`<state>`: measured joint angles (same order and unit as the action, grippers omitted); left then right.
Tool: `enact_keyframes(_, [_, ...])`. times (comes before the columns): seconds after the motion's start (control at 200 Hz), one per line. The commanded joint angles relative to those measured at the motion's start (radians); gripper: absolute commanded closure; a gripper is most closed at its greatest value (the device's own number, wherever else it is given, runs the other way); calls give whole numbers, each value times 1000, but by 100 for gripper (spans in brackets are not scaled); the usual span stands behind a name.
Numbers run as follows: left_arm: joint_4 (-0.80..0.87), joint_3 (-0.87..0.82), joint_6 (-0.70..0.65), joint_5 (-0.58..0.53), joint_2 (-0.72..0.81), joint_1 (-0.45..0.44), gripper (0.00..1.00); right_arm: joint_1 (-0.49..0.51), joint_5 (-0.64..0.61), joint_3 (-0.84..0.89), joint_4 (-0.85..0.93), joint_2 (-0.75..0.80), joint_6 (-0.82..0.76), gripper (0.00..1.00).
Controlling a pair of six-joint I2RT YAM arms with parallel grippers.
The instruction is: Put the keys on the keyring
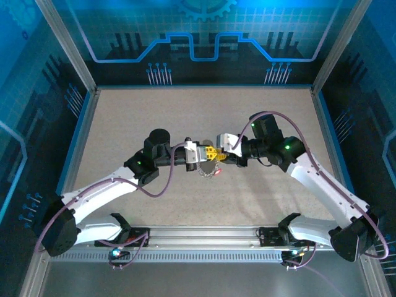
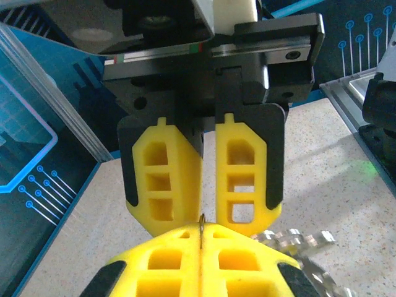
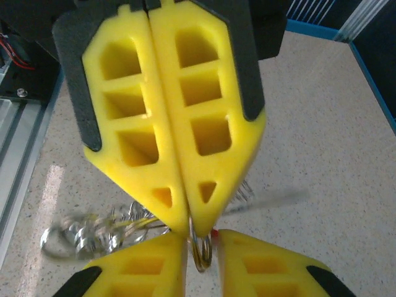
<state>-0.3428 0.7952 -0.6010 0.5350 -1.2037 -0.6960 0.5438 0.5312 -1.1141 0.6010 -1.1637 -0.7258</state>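
Speckled table (image 1: 185, 117), with both arms reaching in so the two claws meet nose to nose above its middle, clear of the surface. The left gripper (image 2: 202, 240) is clamped tight, pads together, pinching a thin wire that pokes up from the seam. The right gripper (image 3: 201, 239) has its jaws a little apart around a small wire loop hanging under the left tips; I can't tell if its pads touch the loop. I take that wire and loop to be part of the keyring (image 3: 74, 232), whose silvery links sag off to one side below the claws, above the table. The keys (image 1: 218, 174) dangle in that bunch, with a red head showing just under the meeting point; the rest are too small to sort out. My read is that this is a mid-air handover or regrip of the ring for threading. To do it well, I hold the left pinch firm and motionless. I centre the right pads on the loop before squeezing and close slowly. I move the wrists in small steps only. A tug apart could bend the wire or pull it out of the left pinch, dropping the whole bunch.
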Motion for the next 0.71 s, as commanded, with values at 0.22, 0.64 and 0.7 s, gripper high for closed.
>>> enact_keyframes(0.22, [-87,-4,-3,7,4,-10,100,-12,98,28,-36,27,4,90])
enact_keyframes(0.64, [41,-7,-43,-64,50,7,100,-16,65,-6,30,35,-23,100])
enact_keyframes(0.7, [87,-2,-69,-86,53,6,100,-13,39,-17,44,38,-23,100])
